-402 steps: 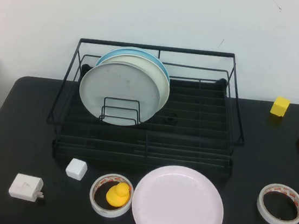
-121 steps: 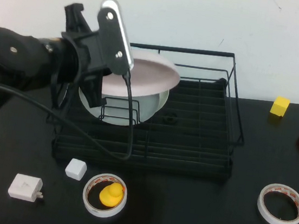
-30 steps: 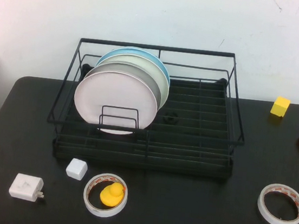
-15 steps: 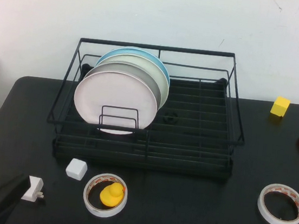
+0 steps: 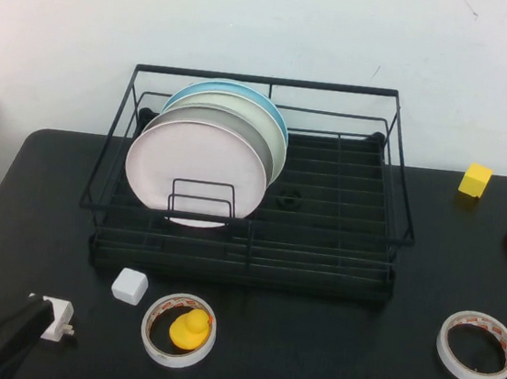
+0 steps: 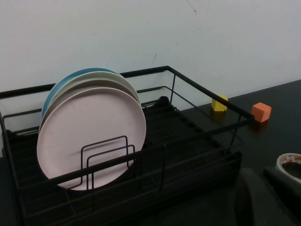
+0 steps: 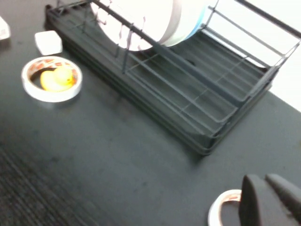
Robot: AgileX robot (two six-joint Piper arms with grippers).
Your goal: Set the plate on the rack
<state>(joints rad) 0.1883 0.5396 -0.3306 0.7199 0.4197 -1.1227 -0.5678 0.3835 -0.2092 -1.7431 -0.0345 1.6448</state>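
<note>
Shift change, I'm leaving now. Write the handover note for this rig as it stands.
Left claw: pulled back high over the table's front left corner, holding nothing.
Right claw: off to the right near the tape roll, holding nothing; out of the high view.
Plate: upright in the rack, frontmost of the stacked plates, behind the small wire holder.
Done: plate is placed and released.
Left: nothing but parking the arms.

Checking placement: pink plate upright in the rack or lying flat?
Upright: the plate stands on edge in the rack, front of the stack, behind the small wire holder.
</note>
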